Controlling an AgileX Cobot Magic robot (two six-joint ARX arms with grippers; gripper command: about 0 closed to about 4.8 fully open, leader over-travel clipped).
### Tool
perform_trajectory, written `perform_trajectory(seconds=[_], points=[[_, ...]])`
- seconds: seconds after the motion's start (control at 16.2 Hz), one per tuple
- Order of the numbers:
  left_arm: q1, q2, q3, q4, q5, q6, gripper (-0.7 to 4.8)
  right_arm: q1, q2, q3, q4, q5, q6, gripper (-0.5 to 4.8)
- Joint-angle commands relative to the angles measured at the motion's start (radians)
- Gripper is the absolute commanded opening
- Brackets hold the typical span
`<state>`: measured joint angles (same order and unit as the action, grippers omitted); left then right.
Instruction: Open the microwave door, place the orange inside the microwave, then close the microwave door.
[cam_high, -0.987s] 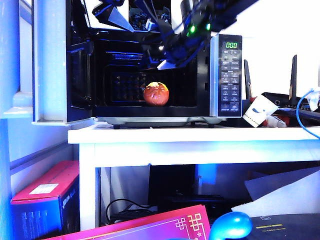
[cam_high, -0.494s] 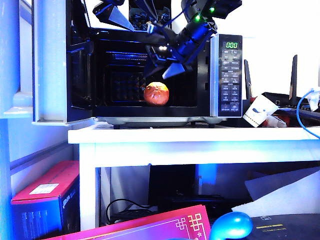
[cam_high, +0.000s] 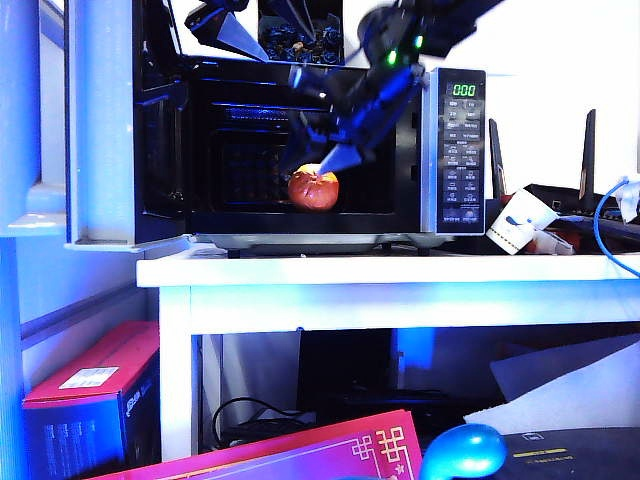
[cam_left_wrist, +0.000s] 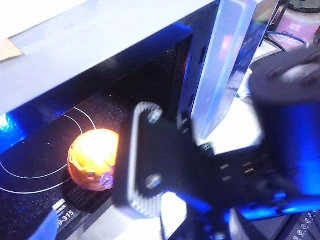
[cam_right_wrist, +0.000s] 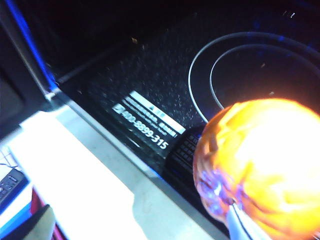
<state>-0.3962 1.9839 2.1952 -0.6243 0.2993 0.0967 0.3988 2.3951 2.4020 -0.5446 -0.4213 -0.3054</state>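
The microwave stands on a white table, and its door is swung wide open to the left. The orange rests on the cavity floor beside the turntable ring. My right gripper reaches down into the cavity from the upper right. It is open, just above the orange, with one fingertip right by the fruit and nothing gripped. My left gripper hangs open above the microwave's top left corner, holding nothing.
A black router with antennas, a white paper cup and a blue cable crowd the table to the right of the microwave. A red box sits to the left of the table's left leg. The open door blocks the left side.
My right gripper has tipped downward and sunk deeper into the cavity toward the orange. The orange, the door and my left arm have stayed put.
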Motion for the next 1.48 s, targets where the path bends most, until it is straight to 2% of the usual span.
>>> perform_trajectory(seconds=[0.06,0.19,0.43,0.62,0.93,0.99,1.05,1.17,1.3,1.36,1.42,1.48], points=[[0.000,-0.010,0.002,0.012,0.004,-0.003,4.79,0.003,0.019,0.003,0.129,0.050,-0.002,4.79],[0.000,-0.010,0.002,0.012,0.004,-0.003,4.79,0.004,0.019,0.004,0.153,0.063,-0.001,4.79],[0.000,-0.010,0.002,0.012,0.005,-0.007,4.79,0.004,0.003,0.005,0.015,0.060,-0.004,4.79],[0.000,-0.012,0.002,0.013,0.017,-0.027,4.79,0.003,-0.044,0.005,-0.101,0.127,-0.013,4.79],[0.000,-0.070,0.002,0.020,0.019,-0.034,4.79,0.003,-0.128,0.006,-0.150,0.138,-0.014,4.79],[0.000,-0.092,0.002,0.020,0.019,-0.034,4.79,0.003,-0.149,0.006,-0.164,0.139,-0.014,4.68],[0.000,-0.121,0.002,0.019,0.018,-0.034,4.79,0.003,-0.168,0.006,-0.170,0.140,-0.013,4.27],[0.000,-0.182,0.002,0.008,0.015,-0.033,4.79,0.003,-0.203,0.006,-0.171,0.140,-0.013,3.85],[0.000,-0.245,0.002,-0.053,0.015,-0.023,4.79,0.003,-0.240,0.006,-0.185,0.128,-0.013,3.84],[0.000,-0.279,0.002,-0.111,0.006,-0.018,4.79,0.003,-0.262,0.006,-0.190,0.128,-0.007,3.67],[0.000,-0.306,0.002,-0.168,-0.031,-0.018,4.79,0.003,-0.280,0.006,-0.195,0.130,-0.006,3.51],[0.000,-0.341,0.002,-0.245,-0.111,-0.018,4.79,0.003,-0.305,0.007,-0.195,0.130,-0.006,2.93]])
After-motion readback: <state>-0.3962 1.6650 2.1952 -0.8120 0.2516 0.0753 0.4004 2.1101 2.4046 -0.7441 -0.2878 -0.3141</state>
